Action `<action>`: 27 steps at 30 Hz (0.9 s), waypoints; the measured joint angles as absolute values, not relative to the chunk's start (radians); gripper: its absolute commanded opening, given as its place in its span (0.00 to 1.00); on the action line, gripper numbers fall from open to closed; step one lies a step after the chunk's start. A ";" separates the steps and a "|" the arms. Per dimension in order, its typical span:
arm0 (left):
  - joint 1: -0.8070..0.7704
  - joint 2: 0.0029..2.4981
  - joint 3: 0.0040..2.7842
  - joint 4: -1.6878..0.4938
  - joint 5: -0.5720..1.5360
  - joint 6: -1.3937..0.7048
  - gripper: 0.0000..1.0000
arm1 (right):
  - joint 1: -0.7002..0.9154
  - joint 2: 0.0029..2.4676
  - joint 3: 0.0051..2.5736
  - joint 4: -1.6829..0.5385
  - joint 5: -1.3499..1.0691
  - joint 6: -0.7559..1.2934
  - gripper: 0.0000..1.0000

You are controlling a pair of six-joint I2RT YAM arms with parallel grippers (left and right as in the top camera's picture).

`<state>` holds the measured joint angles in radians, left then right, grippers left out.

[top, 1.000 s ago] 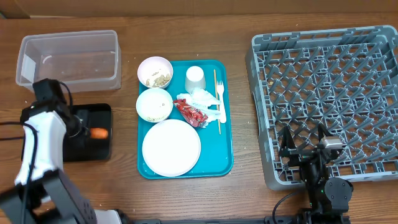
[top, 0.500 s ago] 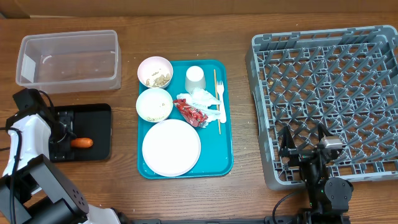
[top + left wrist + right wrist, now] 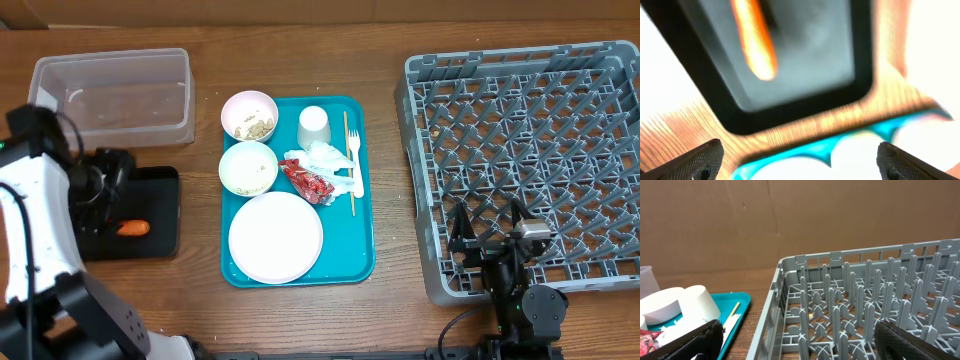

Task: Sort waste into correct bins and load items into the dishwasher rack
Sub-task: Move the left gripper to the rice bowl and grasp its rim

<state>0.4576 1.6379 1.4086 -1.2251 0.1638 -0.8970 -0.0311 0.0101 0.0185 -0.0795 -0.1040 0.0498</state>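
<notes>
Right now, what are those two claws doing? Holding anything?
Left gripper: open, holding nothing; the carrot lies in the black tray.
Right gripper: open, holding nothing.

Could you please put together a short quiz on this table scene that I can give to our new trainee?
1. True or false: the carrot lies in the black tray.
2. What stands in the dishwasher rack? A: no dish at all. B: two bowls. C: a large plate.
3. Which hand is beside the black tray, and is it open or shut?
Key: 1 true; 2 A; 3 the left hand, open.
</notes>
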 measured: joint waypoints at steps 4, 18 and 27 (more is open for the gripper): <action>0.298 1.583 1.435 -1.211 0.169 -0.812 1.00 | -0.031 0.010 0.019 -0.080 -0.104 0.050 1.00; -0.211 1.814 1.435 -1.036 -0.002 -0.517 0.96 | -0.031 0.010 0.019 -0.080 -0.104 0.049 1.00; -0.223 1.960 1.435 -0.991 0.007 -0.323 0.96 | -0.031 0.010 0.019 -0.080 -0.104 0.049 1.00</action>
